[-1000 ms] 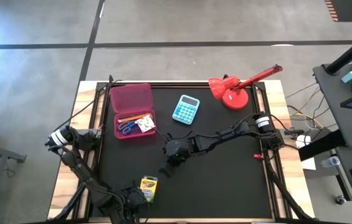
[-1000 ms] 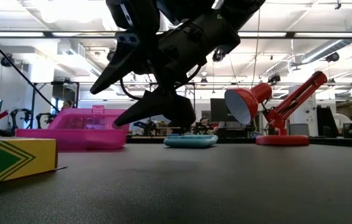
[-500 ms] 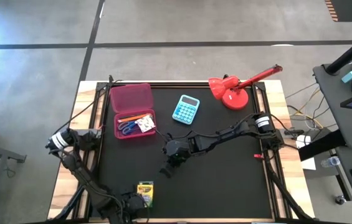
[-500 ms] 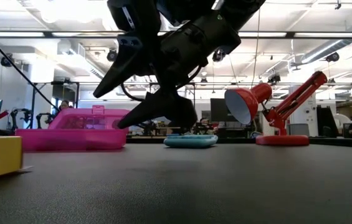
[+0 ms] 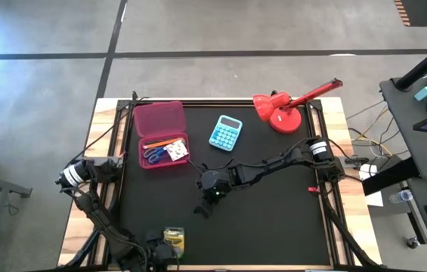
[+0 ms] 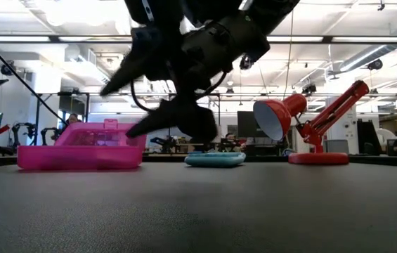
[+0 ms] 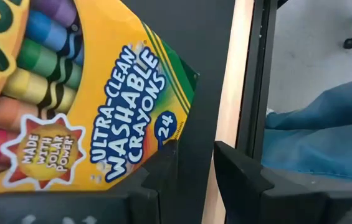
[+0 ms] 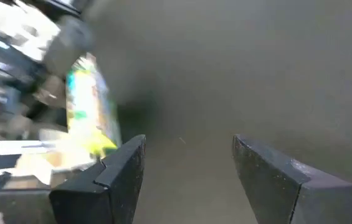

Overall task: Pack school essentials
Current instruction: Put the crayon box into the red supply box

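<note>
While the pink case (image 5: 161, 134) sits open at upper left, the wide-open, empty right gripper (image 5: 202, 207) hovers mid-frame; the left gripper (image 5: 169, 249), clamped on the crayon box (image 5: 173, 237), has drawn it toward the bottom edge and lifted it, ready for packing.

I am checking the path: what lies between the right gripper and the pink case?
High view: only bare black mat between the right gripper and the pink case.

The yellow-and-green cardboard crayon box (image 7: 70, 106) bears blue lettering, an orange starburst and rainbow crayon stripes. The translucent pink plastic case (image 5: 160, 134) sits on the matte black worktop (image 5: 273, 204) with the turquoise calculator (image 5: 226, 133) and glossy red lamp (image 5: 283, 109).
</note>
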